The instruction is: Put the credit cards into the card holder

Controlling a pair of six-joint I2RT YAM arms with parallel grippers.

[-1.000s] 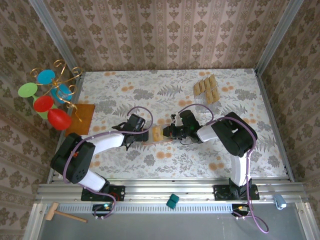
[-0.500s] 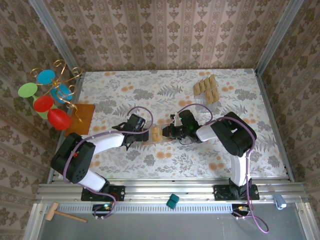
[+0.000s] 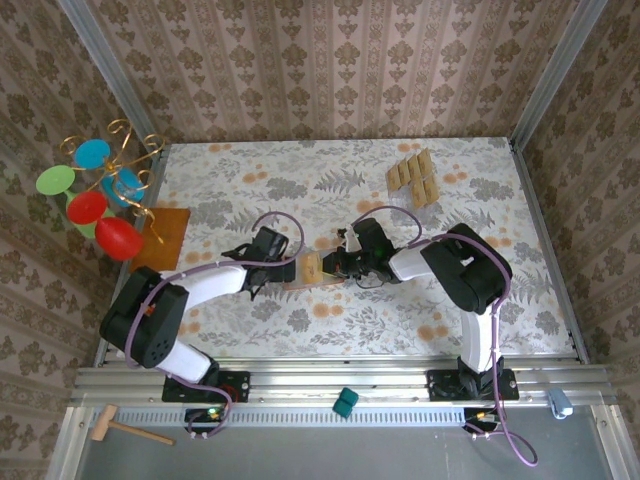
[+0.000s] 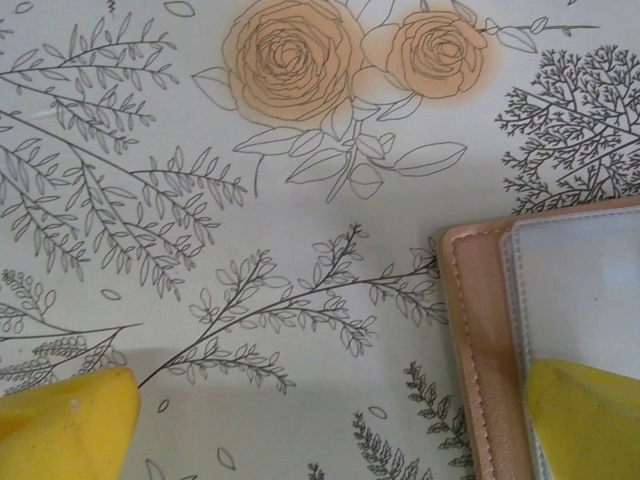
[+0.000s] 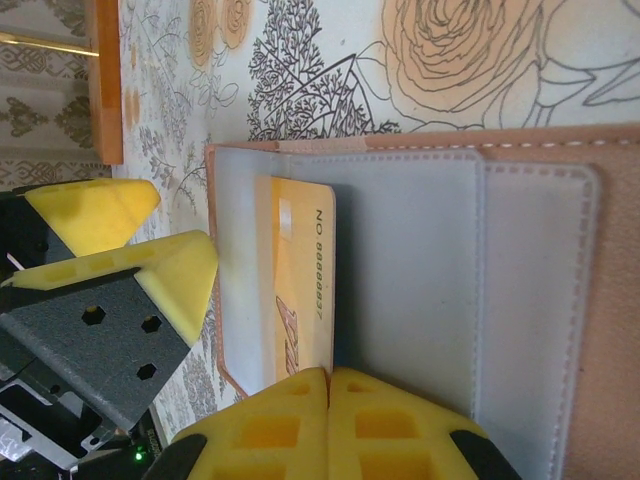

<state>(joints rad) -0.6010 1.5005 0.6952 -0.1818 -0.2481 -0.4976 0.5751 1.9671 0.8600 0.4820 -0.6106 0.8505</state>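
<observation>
The card holder (image 3: 318,272) lies open on the table between my two grippers, its grey lining (image 5: 420,260) facing up. One tan credit card (image 5: 300,290) stands with its edge in the holder's left pocket, and my right gripper (image 5: 328,385) is shut on its near end. My left gripper (image 4: 325,430) is open at the holder's left edge (image 4: 480,330), one yellow fingertip (image 4: 585,420) resting on the lining and the other (image 4: 65,425) over the bare table. Several more credit cards (image 3: 412,178) lie in a loose group at the back right.
An orange-brown mat (image 3: 165,237) lies at the table's left edge under a wire stand with coloured discs (image 3: 100,195). A wooden mallet (image 3: 125,428) and a teal block (image 3: 345,402) sit on the front rail. Patterned walls close in three sides.
My right gripper has crept slightly left with the card toward the holder's pocket. The left arm has barely moved.
</observation>
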